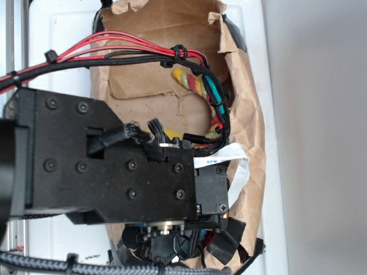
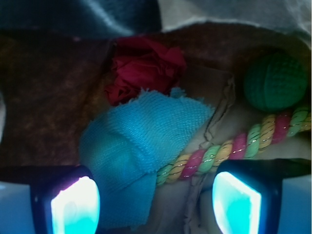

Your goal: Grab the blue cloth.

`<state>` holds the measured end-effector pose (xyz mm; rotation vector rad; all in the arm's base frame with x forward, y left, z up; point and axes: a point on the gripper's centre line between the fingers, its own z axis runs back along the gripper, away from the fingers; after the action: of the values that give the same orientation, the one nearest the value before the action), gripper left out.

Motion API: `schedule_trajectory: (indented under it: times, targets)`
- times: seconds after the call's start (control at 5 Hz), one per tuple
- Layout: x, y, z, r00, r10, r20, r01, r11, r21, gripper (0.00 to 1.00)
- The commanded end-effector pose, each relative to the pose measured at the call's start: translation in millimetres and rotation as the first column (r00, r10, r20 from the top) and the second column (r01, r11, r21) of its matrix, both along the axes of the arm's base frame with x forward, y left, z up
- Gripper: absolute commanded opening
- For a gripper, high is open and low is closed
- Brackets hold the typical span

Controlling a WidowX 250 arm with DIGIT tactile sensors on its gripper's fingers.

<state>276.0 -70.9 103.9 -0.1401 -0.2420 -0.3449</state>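
We read no legible writing; the blue cloth (image 2: 141,146) runs from seven to one o'clock, between the wide-spread end effector (image 2: 156,204) fingers.

The blue cloth (image 2: 141,136) is lying crumpled on brown paper, its teal-blue knit weave showing, one frayed edge facing up and a folded lobe hanging toward the lower left. It is touching a red cloth (image 2: 144,68) above and a striped rope (image 2: 234,146) at its right.

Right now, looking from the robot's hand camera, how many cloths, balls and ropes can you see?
Cloths: 2, the blue cloth and the red cloth
Balls: 1, the green ball
Ropes: 1, the striped rope
Total: 4
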Motion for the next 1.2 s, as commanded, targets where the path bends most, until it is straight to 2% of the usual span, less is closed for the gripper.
schedule_trajectory:
  times: [0.0, 0.2, 0.4, 1.0]
  targets:
    - [11.7, 22.4, 5.0, 0.995, 0.074, -0.069, -0.082, 0.989, -0.125, 1.00]
    - [10.6, 31.9, -3.8, 0.993, 0.034, -0.116, -0.058, 0.975, -0.213, 1.00]
    - [9.0, 23.9, -3.0, 0.996, -0.027, -0.088, 0.008, 0.978, -0.206, 1.00]
    - [3.9, -2.1, -8.3, 0.990, -0.109, -0.087, 0.087, 0.971, -0.222, 1.00]
